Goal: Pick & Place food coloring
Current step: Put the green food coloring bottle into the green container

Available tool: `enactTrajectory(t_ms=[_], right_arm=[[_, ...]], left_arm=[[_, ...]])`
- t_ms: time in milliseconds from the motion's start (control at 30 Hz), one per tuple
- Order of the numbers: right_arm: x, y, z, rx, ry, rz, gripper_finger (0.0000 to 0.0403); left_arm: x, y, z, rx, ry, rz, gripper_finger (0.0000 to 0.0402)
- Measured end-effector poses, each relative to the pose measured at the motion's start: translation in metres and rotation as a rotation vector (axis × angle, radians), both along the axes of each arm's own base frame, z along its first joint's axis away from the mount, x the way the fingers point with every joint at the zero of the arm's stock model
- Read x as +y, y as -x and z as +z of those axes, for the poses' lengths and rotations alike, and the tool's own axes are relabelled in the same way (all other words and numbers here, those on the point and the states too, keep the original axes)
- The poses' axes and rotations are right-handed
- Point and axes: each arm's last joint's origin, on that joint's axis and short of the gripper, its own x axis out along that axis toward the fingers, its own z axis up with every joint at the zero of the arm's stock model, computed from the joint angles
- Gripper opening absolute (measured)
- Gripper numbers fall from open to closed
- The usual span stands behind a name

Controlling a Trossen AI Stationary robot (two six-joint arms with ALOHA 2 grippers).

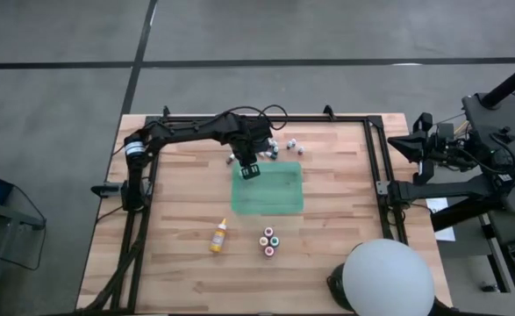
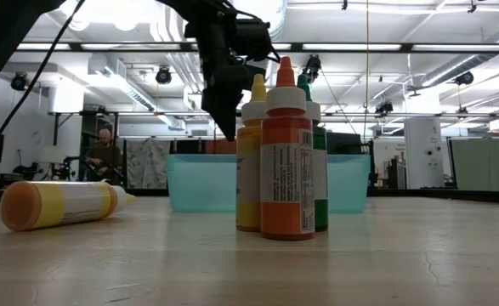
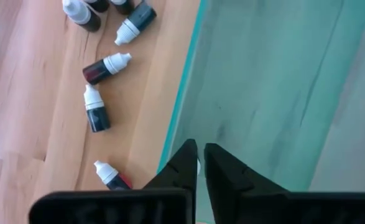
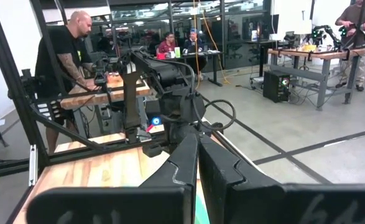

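Left wrist shows end effector (image 3: 199, 163) shut over bin (image 3: 281, 81).

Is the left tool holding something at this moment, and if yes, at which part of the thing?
It cannot be told for certain. The left tool is shut above the green rectangular bin; something pale shows between its fingers, too hidden to identify.

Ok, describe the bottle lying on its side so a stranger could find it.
Start at the green bin mid-table. Toward the table's near edge, left of the standing bottle cluster, lies the yellow-orange dropper bottle. It alone lies flat there, away from the others.
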Motion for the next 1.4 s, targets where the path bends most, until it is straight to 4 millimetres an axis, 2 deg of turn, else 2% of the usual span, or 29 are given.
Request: enactTrajectory(t_ms=[300,667,1167,1400], right_arm=[[0.0,0.0,0.0,0.001,0.0,0.0,0.0009],[0.0,0.0,0.0,0.001,0.002,0.0,0.0009],[0.0,0.0,0.0,0.001,0.002,0.0,0.0009],[0.0,0.0,0.0,0.0,0.0,0.0,0.0009]], left_arm=[[0.008,0.004,0.006,-0.032,0.017,-0.026,0.0],[0.044,0.012,0.031,-0.118,-0.016,0.062,0.0],[0.068,0.008,0.036,-0.252,-0.074,0.07,0.0],[0.077,0.0,0.02,-0.249,-0.06,0.055,0.0]])
